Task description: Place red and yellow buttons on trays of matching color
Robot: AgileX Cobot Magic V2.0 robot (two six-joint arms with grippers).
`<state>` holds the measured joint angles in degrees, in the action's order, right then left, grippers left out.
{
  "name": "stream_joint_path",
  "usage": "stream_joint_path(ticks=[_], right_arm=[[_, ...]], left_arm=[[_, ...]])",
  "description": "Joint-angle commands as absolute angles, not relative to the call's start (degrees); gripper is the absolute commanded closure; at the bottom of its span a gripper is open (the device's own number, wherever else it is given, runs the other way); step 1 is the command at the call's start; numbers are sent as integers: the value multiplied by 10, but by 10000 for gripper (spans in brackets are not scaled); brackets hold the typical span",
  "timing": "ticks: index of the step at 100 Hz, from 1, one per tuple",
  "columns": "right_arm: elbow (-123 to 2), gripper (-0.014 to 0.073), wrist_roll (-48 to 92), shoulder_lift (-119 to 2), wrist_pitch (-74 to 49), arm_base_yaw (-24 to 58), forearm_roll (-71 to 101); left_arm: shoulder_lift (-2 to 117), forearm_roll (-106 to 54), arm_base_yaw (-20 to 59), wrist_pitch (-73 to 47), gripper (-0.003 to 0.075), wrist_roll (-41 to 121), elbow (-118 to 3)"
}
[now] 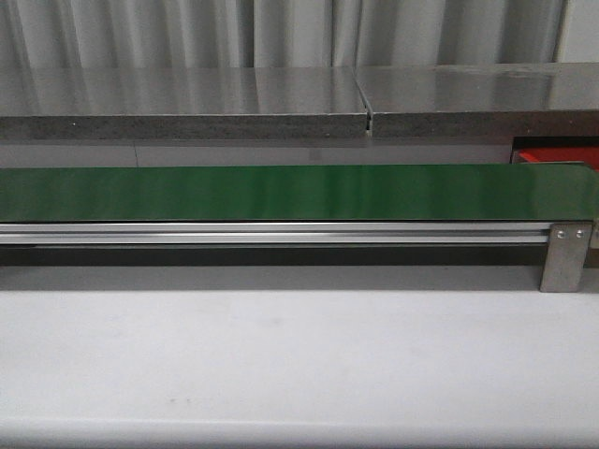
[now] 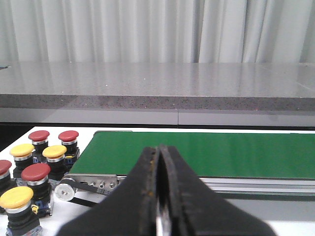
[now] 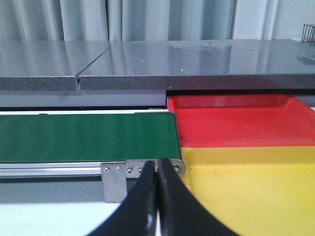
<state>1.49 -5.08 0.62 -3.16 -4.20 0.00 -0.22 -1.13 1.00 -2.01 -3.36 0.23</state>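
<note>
Red and yellow mushroom-cap buttons, standing upright on black bases in a tight cluster on the white table [image 2: 295,216], just off the roller end of the green conveyor belt [image 2: 206,152]. In the left wrist view: red button [image 2: 39,135] and a second red button [image 2: 68,135] at the far row, yellow button [image 2: 22,150] and another yellow button [image 2: 54,151] in front of them, then a larger-looking red button [image 2: 35,171] and the nearest yellow button [image 2: 16,196], plus a red cap partly cut off at the frame edge. Cluster off to one side of the left gripper [image 2: 160,206], near it but not touching. Left gripper black, fingers pressed together with only a thin seam between, holding nothing, hovering level and pointed across the belt toward the grey stone ledge [image 2: 157,91]. At the belt's other end, in the right wrist view: red tray [image 3: 236,123] by the ledge, yellow tray [image 3: 256,187] touching its near edge, both bare of buttons. Right gripper [image 3: 157,206] likewise black, fingers closed tight on nothing, hovering level before the belt's metal end bracket [image 3: 115,182], yellow tray just beside it. Front view: only belt, aluminium rail [image 1: 271,232], table, and a sliver of red tray at far right; no arm visible there.
</note>
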Motion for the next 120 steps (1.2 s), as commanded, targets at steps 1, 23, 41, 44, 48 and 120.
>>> stream_joint_path(ticks=[1,23,41,44,48,120], right_arm=[[2,711,-48,15,13,-45,-7],[2,711,-48,15,13,-45,-7],[2,711,-48,15,13,-45,-7],[2,711,-48,15,13,-45,-7],[2,711,-48,15,13,-45,-7],[2,711,-48,15,13,-45,-7]], left_arm=[[-21,-12,10,29,741,-38,17],[-21,-12,10,29,741,-38,17],[-21,-12,10,29,741,-38,17],[-21,-12,10,29,741,-38,17],[-21,-12,10,29,741,-38,17],[94,-25,10,-135,741,-38,-160]])
